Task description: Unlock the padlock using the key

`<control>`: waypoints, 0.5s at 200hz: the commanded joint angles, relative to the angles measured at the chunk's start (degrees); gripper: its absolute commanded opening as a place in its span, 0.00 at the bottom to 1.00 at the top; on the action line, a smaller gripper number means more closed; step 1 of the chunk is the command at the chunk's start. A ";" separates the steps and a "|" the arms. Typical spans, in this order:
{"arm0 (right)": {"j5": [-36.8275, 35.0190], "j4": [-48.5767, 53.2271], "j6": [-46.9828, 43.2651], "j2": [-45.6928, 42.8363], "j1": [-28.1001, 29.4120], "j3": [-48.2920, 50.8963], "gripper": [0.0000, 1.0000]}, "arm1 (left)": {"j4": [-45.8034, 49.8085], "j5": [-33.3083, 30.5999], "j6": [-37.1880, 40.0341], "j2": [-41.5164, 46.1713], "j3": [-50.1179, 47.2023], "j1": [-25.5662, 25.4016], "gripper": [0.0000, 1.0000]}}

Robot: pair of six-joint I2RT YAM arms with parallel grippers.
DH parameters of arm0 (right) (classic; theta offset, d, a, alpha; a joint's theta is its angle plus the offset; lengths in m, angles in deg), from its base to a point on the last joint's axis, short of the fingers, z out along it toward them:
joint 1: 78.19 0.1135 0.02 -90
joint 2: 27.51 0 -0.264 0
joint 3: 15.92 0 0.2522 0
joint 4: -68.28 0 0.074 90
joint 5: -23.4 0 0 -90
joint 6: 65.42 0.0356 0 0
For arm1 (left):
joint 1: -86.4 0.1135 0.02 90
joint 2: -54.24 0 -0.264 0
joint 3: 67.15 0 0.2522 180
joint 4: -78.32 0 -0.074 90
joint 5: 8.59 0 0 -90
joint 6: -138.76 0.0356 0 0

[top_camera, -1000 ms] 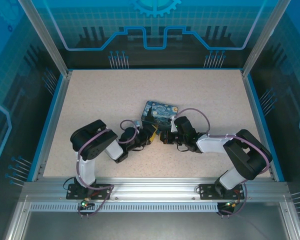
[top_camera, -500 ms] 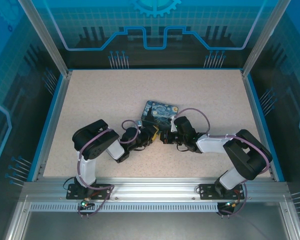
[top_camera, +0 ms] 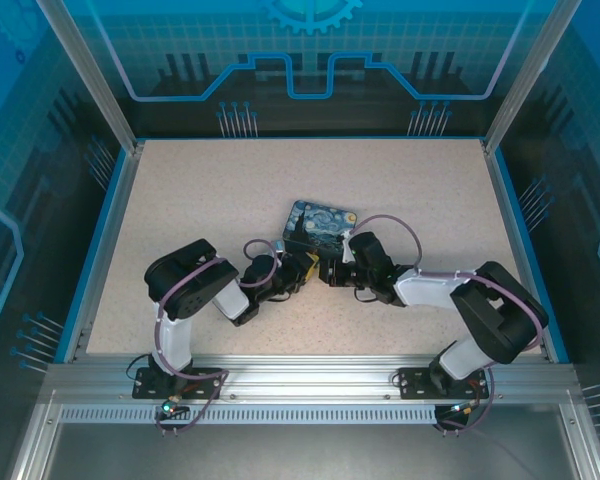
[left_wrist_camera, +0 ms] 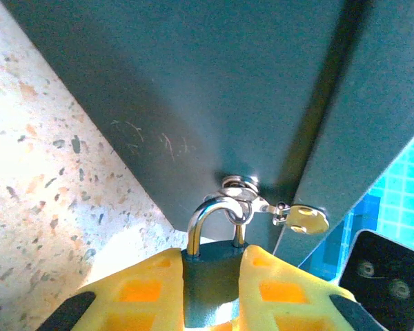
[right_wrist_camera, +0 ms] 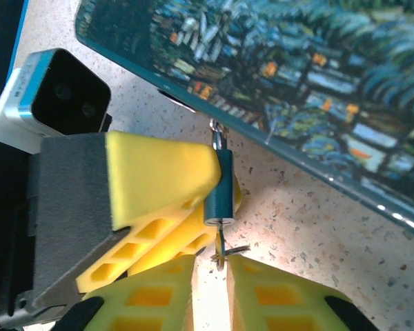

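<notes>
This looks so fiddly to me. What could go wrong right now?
The key sticks out under the padlock, and the right fingers stand slightly apart at it: it might slip out. The left fingers pinch just the padlock's small body, so a twist could turn it in their hold.

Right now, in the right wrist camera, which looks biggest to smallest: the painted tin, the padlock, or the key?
1. painted tin, largest, though cut off by the frame.
2. padlock.
3. key, a thin sliver below the padlock.
</notes>
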 commanded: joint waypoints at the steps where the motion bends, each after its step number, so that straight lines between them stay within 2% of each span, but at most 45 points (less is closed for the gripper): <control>1: -2.36 3.50 -2.66 -3.03 0.34 -0.01 0.24 | -0.67 -0.72 2.53 3.40 0.33 -0.34 0.00; 41: -4.51 7.23 -6.58 -7.30 -0.48 1.78 0.35 | 3.82 -0.73 4.55 6.90 0.66 -0.26 0.00; 100: -7.04 11.87 -13.15 -12.51 -1.24 2.29 0.42 | 5.59 -0.32 4.60 7.04 1.19 -0.27 0.00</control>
